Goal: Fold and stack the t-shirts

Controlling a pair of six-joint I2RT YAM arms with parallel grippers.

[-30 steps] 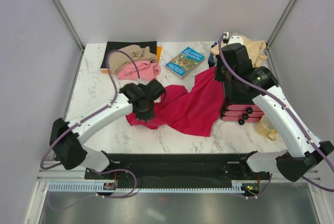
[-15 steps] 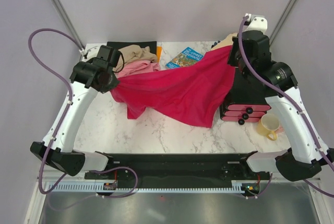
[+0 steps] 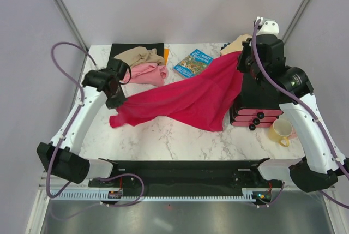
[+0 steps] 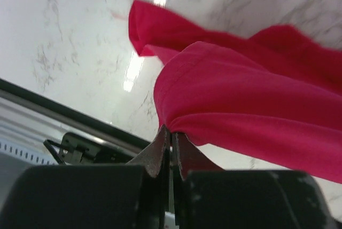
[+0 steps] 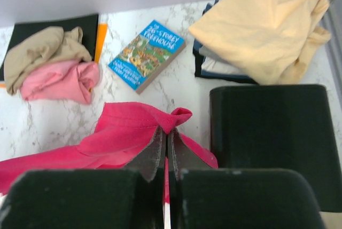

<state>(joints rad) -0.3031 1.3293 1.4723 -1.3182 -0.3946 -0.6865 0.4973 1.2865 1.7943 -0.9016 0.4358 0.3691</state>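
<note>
The crimson red t-shirt [image 3: 185, 95] hangs stretched between both arms above the table. My left gripper [image 3: 119, 103] is shut on its left end [image 4: 224, 95], well above the marble. My right gripper [image 3: 241, 59] is shut on its right end [image 5: 160, 127], higher up by the black drawer unit. A tan-brown t-shirt [image 3: 139, 55] and a pink t-shirt [image 3: 146, 73] lie bunched at the back left [image 5: 43, 50] [image 5: 59, 79]. The peach-cream t-shirt [image 5: 262, 26] lies crumpled at the back right, mostly hidden behind my right arm in the top view.
A flat black mat [image 3: 122, 48] lies under the tan shirt. A blue illustrated book [image 3: 193, 64] sits at the back middle. A black drawer unit with pink fronts [image 3: 256, 111] stands at the right, a yellow mug [image 3: 281, 132] beside it. Dark folded cloth [image 5: 214, 66] lies under the peach shirt.
Both arms lifted the red shirt off the table and pulled it wide apart. Since half a second ago my left gripper has come down and nearer, lowering the shirt's left end.
</note>
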